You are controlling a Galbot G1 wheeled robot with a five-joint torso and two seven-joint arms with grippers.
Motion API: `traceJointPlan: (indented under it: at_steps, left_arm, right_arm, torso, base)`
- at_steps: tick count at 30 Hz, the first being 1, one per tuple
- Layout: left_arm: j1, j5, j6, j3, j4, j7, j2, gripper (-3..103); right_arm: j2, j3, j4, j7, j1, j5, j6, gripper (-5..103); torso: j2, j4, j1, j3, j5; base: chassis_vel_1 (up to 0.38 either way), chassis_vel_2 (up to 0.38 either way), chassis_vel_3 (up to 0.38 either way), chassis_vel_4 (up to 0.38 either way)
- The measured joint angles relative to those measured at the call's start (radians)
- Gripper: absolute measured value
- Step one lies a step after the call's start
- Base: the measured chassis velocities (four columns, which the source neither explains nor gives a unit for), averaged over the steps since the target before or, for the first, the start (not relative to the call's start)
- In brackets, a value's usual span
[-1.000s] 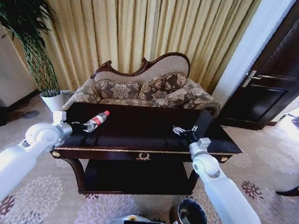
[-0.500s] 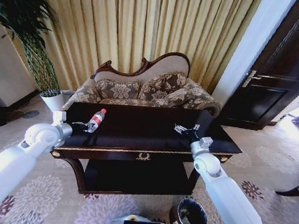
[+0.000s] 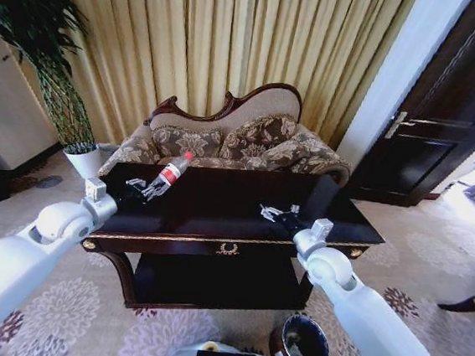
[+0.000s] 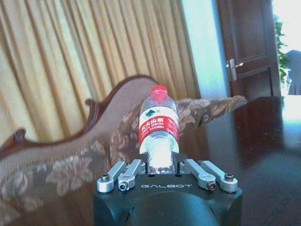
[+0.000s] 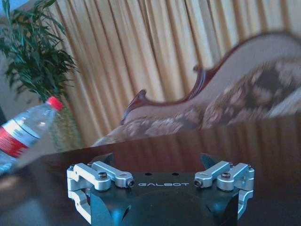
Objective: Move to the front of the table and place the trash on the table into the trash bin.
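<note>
My left claw [image 3: 140, 187] is clamped on the clear plastic bottle [image 3: 167, 176], gripping it low on the body, with the red cap [image 4: 158, 90] pointing up and away from me toward the sofa [image 3: 233, 140]. The bottle is tilted and, I judge, lifted clear of the dark surface [image 3: 218, 200] over its left end, though the head view leaves the gap under it hard to read. In the left wrist view the label [image 4: 159, 126] sits just beyond my fingers [image 4: 121, 173], which press in on either side of the base.

It looks empty or close to it, so I expect it to be light, but thin walled and smooth; squeezing hard would buckle it and squeezing softly could let it slide. Holding below the label, where the body is ribbed and stiffer, seems the sound place.

My right claw [image 3: 274, 214] hovers over the right half of the surface with its fingers spread apart and nothing between them. The trash bin [image 3: 304, 343] stands on the carpet by the front right leg, well apart from the bottle.
</note>
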Motion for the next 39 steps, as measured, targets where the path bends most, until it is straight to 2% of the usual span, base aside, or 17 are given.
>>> traceJointPlan:
  at_steps: [1, 2, 3, 5, 6, 10, 15, 23, 27, 29, 33, 39]
  left_arm:
    - [0.013, 0.023, -0.020, -0.003, -0.012, -0.002, 0.001, 26]
    - [0.013, 0.023, -0.020, -0.003, -0.012, -0.002, 0.001, 26]
    - [0.028, 0.057, -0.050, -0.005, -0.028, -0.006, 0.001, 26]
    - [0.047, 0.110, -0.092, -0.005, -0.051, -0.016, 0.002, 26]
    - [0.047, 0.110, -0.092, -0.005, -0.051, -0.016, 0.002, 26]
    - [0.075, 0.185, -0.125, -0.007, -0.096, -0.024, 0.002, 26]
    - [0.108, 0.207, -0.132, -0.018, -0.139, -0.028, 0.000, 26]
    - [0.126, 0.203, -0.114, -0.027, -0.201, -0.044, 0.013, 26]
    - [0.114, 0.199, -0.109, -0.012, -0.219, -0.050, 0.022, 26]
    - [0.086, 0.197, -0.112, 0.014, -0.220, -0.053, 0.030, 26]
    - [0.054, 0.195, -0.122, 0.040, -0.213, -0.054, 0.031, 26]
    - [-0.068, 0.200, -0.129, 0.136, -0.195, -0.055, 0.004, 26]
  right_arm:
    - [0.001, -0.002, 0.015, 0.032, 0.016, 0.090, -0.020, 100]
    - [0.001, -0.002, 0.015, 0.032, 0.016, 0.090, -0.020, 100]
    - [0.008, -0.002, 0.029, 0.071, 0.037, 0.205, -0.042, 100]
    - [0.020, 0.005, 0.045, 0.121, 0.066, 0.343, -0.062, 100]
    - [0.020, 0.005, 0.045, 0.121, 0.066, 0.343, -0.062, 100]
    - [0.027, 0.016, 0.072, 0.161, 0.107, 0.555, -0.078, 100]
    - [0.034, 0.014, 0.094, 0.168, 0.138, 0.651, -0.078, 100]
    - [0.034, 0.000, 0.124, 0.141, 0.154, 0.655, -0.074, 100]
    - [0.034, -0.023, 0.123, 0.111, 0.164, 0.581, -0.064, 100]
    - [0.032, -0.043, 0.113, 0.072, 0.174, 0.536, -0.056, 100]
    - [0.036, -0.051, 0.106, 0.057, 0.183, 0.523, -0.050, 100]
    - [0.060, -0.059, 0.077, 0.005, 0.201, 0.492, -0.043, 100]
  torso:
    - [0.000, 0.0001, 0.000, 0.000, 0.0000]
    - [0.000, 0.0001, 0.000, 0.000, 0.0000]
    - [0.000, 0.0000, 0.000, 0.000, 0.0003]
    - [0.000, 0.0000, 0.000, 0.000, 0.0002]
    - [0.000, 0.0000, 0.000, 0.000, 0.0002]
    - [0.000, -0.0001, 0.000, 0.000, 0.0001]
    - [0.000, -0.0001, 0.000, 0.000, 0.0002]
    - [0.000, 0.0000, 0.000, 0.000, 0.0001]
    - [0.000, -0.0001, 0.000, 0.000, 0.0003]
    - [0.000, 0.0000, 0.000, 0.000, 0.0002]
    - [0.000, 0.0000, 0.000, 0.000, 0.0001]
    - [0.000, -0.0002, 0.000, 0.000, 0.0002]
  base:
    - [0.000, 0.000, 0.000, 0.000]
    - [0.000, 0.000, 0.000, 0.000]
    - [0.000, 0.000, 0.000, 0.000]
    - [0.000, 0.000, 0.000, 0.000]
    - [0.000, 0.000, 0.000, 0.000]
    - [0.000, 0.000, 0.000, 0.000]
    - [0.000, 0.000, 0.000, 0.000]
    - [0.000, 0.000, 0.000, 0.000]
    - [0.000, 0.000, 0.000, 0.000]
    - [0.000, 0.000, 0.000, 0.000]
    - [0.000, 0.000, 0.000, 0.000]
    - [0.000, 0.000, 0.000, 0.000]
